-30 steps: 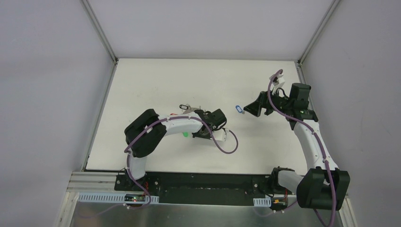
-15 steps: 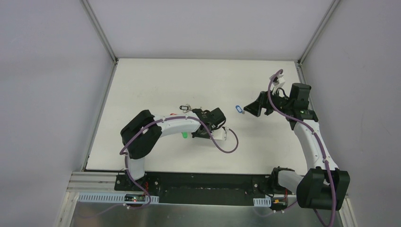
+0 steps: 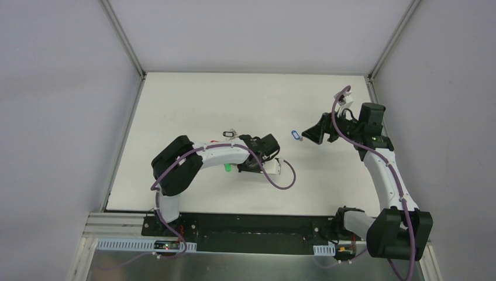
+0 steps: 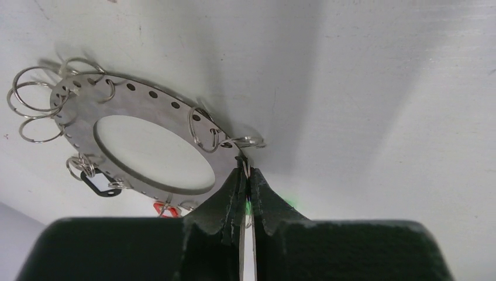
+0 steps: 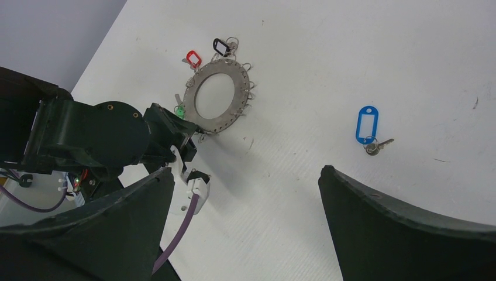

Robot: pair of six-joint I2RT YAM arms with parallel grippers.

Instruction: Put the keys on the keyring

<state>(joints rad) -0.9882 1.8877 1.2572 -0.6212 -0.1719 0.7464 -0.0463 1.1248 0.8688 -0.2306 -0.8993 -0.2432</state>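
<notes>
The keyring (image 4: 76,105), a flat grey disc with a wide hole and small wire loops round its rim, lies on the white table. In the top view my left forearm covers most of it. My left gripper (image 4: 246,172) is shut at its rim, pinching a thin sliver of silver metal. The green tag (image 5: 180,111) of one of the keys shows right behind the jaws. Red-tagged (image 5: 193,58) and black-tagged (image 5: 220,46) keys sit at the keyring's far rim. A blue-tagged key (image 5: 367,126) lies alone on the table. My right gripper (image 5: 245,171) hovers open just short of it, nothing between its fingers.
The left arm's purple cable (image 3: 279,178) loops over the table beside its wrist. Grey walls (image 3: 70,117) close in the white table on the left, back and right. A black base rail (image 3: 251,225) runs along the near edge.
My left arm's elbow swung slightly left, then partly back. Less of the keyring's edge shows beyond the forearm than a second ago. The right arm and the blue-tagged key have not moved.
</notes>
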